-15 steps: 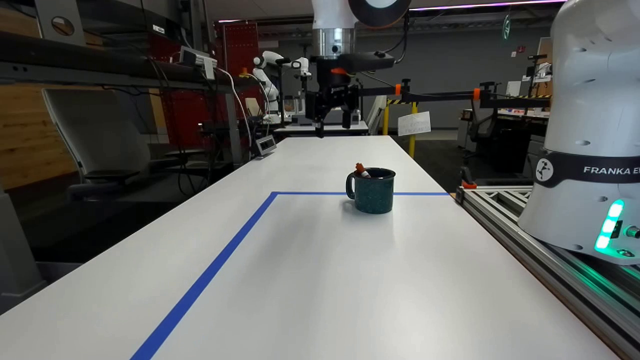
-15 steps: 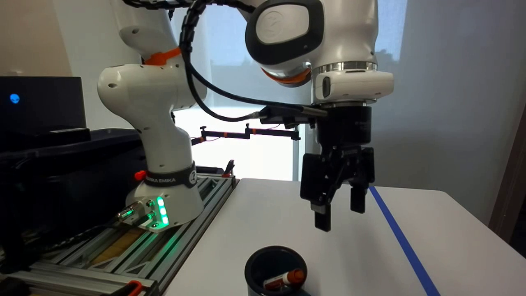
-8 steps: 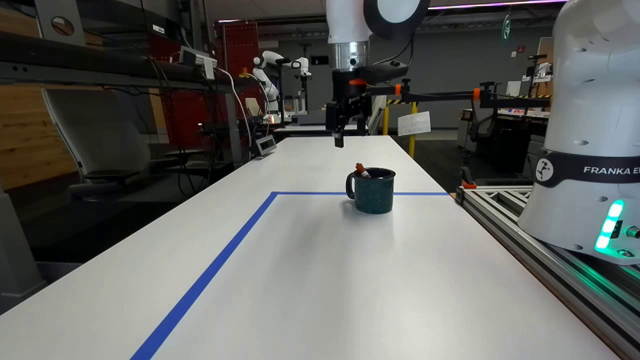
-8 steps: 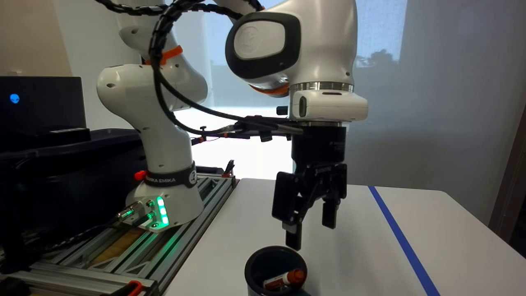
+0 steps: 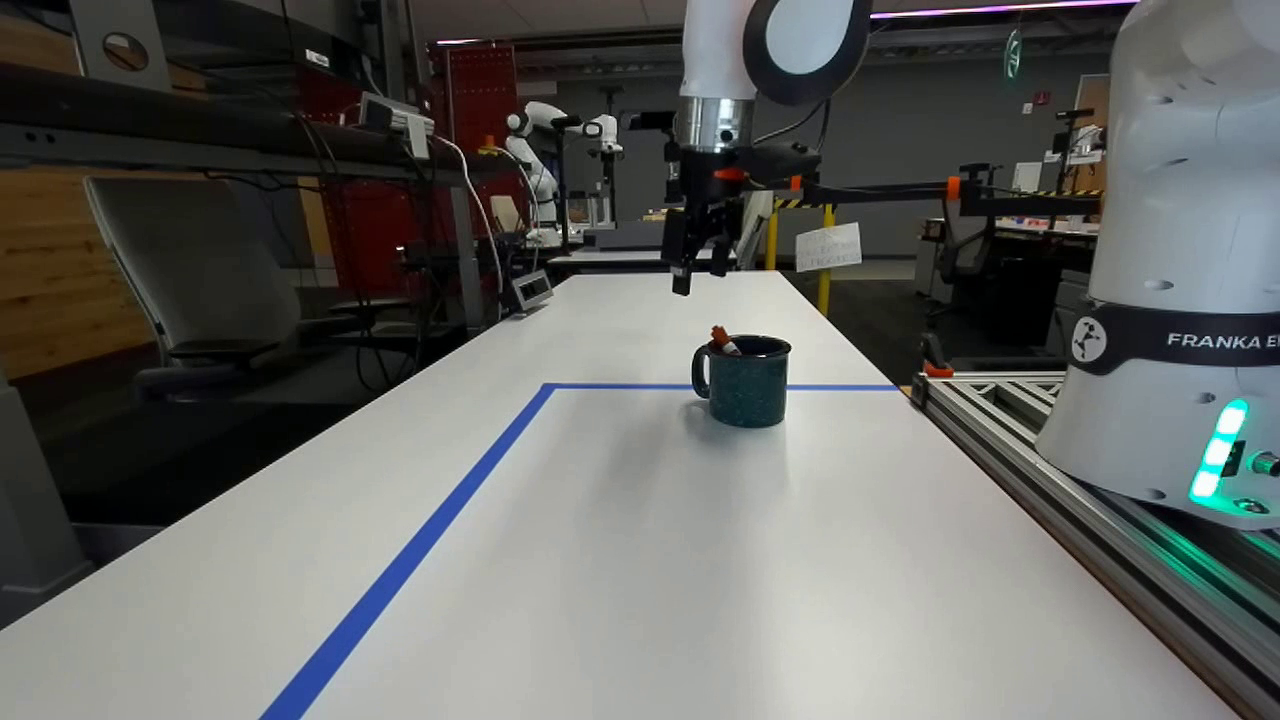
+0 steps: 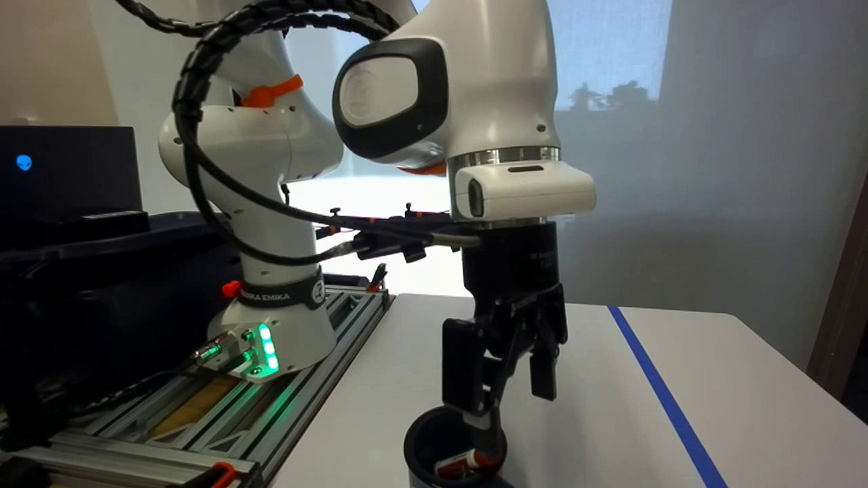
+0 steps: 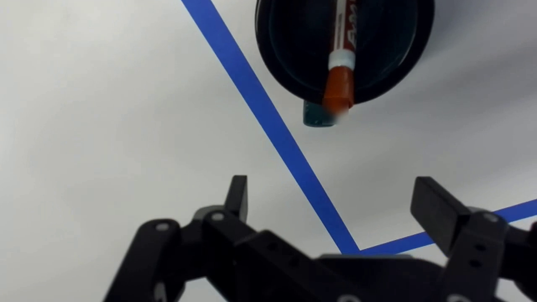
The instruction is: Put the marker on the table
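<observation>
The arm (image 6: 491, 88) is bent, gripper (image 7: 333, 195) pointing down, black fingers (image 7: 438, 212) spread wide apart

Looks smooth and faintly glossy on the table (image 5: 640, 560), with a pale sheen near right in an exterior view, and matt on the tape (image 5: 424, 540). Shines like speckled enamel on the mug (image 5: 748, 390). Appears as smooth plastic on the marker (image 7: 342, 58), as dull black on the gripper (image 7: 329, 193). Gleams as polished metal on the wrist ring (image 5: 708, 125), as bare metal on the right-hand rail (image 5: 1115, 558). Resembles wood in the left boards (image 5: 55, 310), paper in the far sheet (image 5: 830, 246).
</observation>
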Controlling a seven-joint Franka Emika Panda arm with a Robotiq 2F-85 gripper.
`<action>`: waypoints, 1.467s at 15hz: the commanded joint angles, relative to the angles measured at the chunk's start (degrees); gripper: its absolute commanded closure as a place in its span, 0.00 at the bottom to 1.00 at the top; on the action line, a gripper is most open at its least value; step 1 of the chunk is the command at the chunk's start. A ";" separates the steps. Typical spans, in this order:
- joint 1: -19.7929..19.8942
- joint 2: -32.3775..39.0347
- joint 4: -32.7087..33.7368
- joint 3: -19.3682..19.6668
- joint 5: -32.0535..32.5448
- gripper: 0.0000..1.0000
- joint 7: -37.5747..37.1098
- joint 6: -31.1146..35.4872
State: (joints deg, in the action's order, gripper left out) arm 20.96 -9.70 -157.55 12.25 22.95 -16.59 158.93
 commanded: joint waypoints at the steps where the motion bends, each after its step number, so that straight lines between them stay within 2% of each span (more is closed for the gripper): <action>1: 0.32 1.71 0.02 0.78 -0.89 0.00 5.01 2.23; 5: -1.06 2.67 0.02 1.20 -3.47 0.00 9.02 -0.99; 13: -2.70 2.57 0.02 0.91 -10.08 0.00 8.23 -8.72; 18: -3.46 3.19 0.01 1.41 -14.76 0.00 10.39 -10.55; 22: -3.26 4.59 0.00 1.60 -15.46 0.00 10.85 -9.32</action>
State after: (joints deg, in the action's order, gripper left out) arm 18.37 -5.73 -157.58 12.98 9.42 -7.56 149.56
